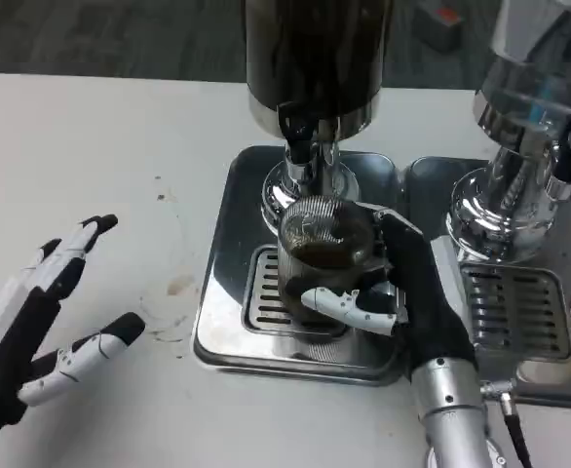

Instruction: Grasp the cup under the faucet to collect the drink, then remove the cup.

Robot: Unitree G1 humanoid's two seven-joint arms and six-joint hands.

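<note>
Right hand (pixel 395 292), forearm upright from below, fingers wrapped around clear cup (pixel 323 255) of dark drink on drip grate (pixel 266 292) beneath faucet (pixel 300 132); left hand (pixel 42 312) open-fingered, spread, hovering over white table (pixel 91 146).

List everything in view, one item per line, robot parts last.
cup: one, clear, dark drink inside, on the drip grate under the faucet
faucet: one, dark and chrome, above the cup
dark dispenser: one, top centre
drip tray: one, steel, centre
second dispenser: one, clear and chrome, right, on its own tray
table: one, white, stained near the tray
left hand: open, at left above the table
right hand: grips the cup
</note>
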